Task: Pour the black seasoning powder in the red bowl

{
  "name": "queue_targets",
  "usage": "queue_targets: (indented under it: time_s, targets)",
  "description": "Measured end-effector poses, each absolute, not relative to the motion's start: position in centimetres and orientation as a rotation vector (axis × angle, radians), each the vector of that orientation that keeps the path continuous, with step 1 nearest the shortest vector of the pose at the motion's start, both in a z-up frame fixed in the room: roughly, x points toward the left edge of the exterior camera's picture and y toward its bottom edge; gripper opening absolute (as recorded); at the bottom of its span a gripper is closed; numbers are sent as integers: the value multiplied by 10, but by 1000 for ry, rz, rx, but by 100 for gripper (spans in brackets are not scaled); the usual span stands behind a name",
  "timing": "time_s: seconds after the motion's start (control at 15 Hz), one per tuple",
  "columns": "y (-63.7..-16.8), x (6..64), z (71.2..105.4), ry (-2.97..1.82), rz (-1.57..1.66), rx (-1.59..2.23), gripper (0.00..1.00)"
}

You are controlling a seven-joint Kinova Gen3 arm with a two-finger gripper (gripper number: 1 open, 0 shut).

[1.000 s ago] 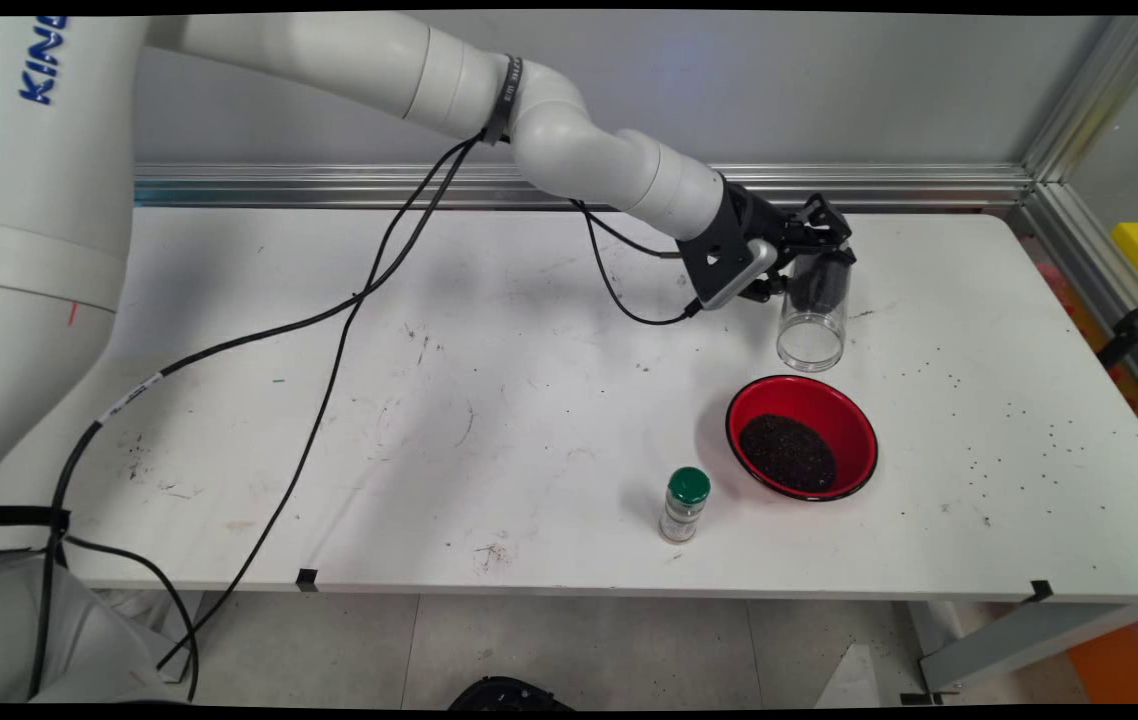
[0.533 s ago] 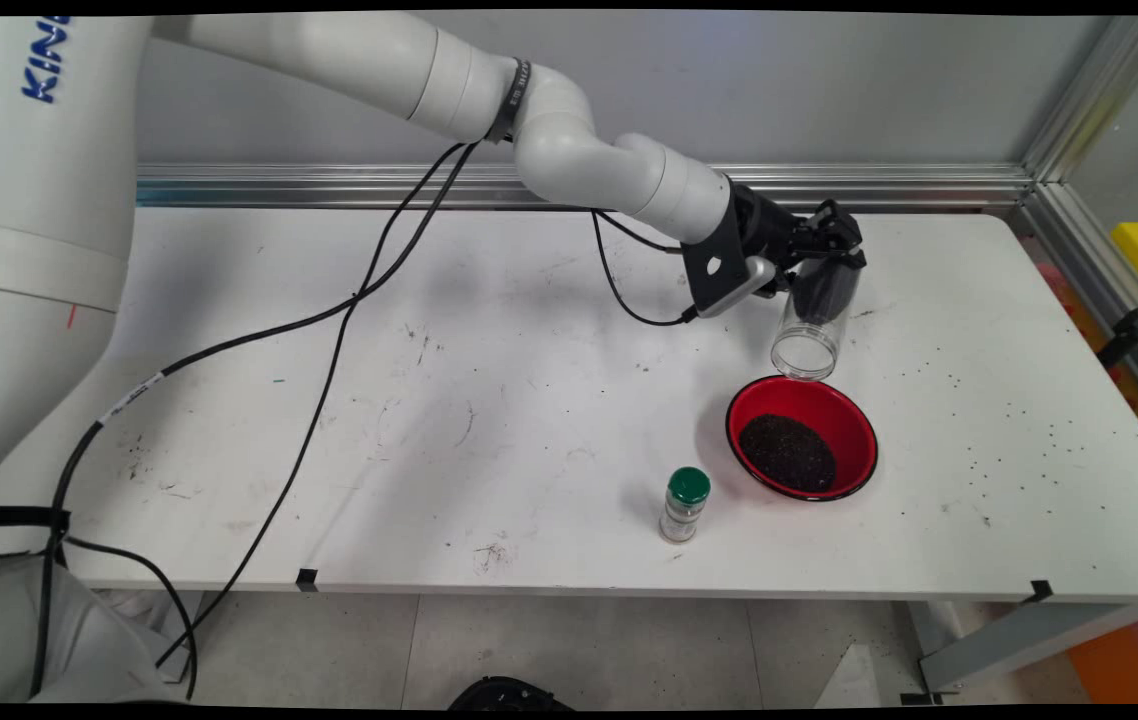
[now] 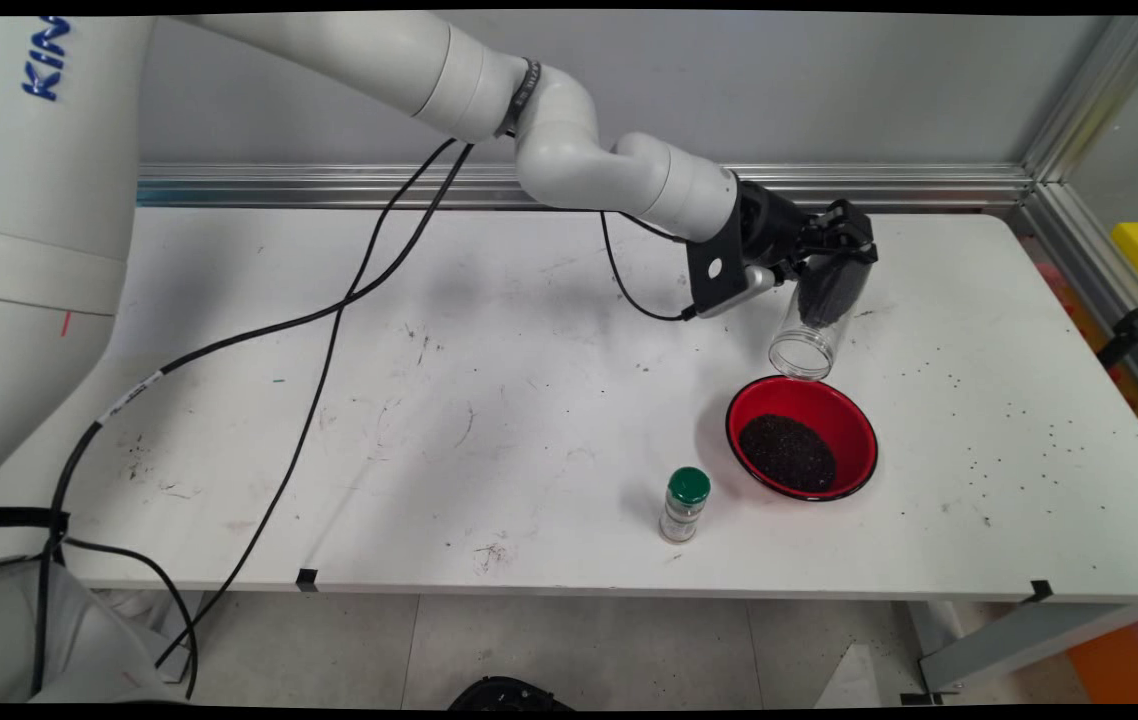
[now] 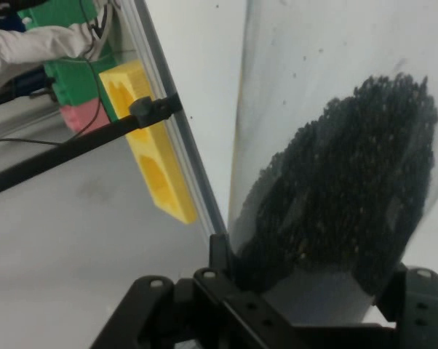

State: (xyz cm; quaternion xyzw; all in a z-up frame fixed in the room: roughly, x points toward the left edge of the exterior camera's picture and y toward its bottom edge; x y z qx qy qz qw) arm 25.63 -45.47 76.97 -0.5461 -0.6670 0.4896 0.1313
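Since a second ago the gripper (image 3: 834, 262) has swung right and tipped further, clamped on the clear jar (image 3: 817, 318) of dark grains. Looks like just before the pour; next it'd need more tilt. Jar's long axis slants, mouth facing front-left, just above the red bowl (image 3: 854, 416) far rim. Green-capped bottle (image 3: 684, 505) sits left of the bowl.

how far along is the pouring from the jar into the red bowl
Not pouring yet: a dark heap of grains already lies in the red bowl. In hand: the gripper holds the clear jar tilted, mouth not yet down, over the bowl's far rim. Left: the hand view shows many dark grains inside the jar. The green-capped bottle stands upright beside the bowl, apart from the gripper.
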Motion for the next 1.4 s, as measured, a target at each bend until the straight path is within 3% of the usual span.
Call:
queue_targets:
  time_s: [1.4]
  targets:
    - [-426,241,781,-1756,1623,-1804,0]
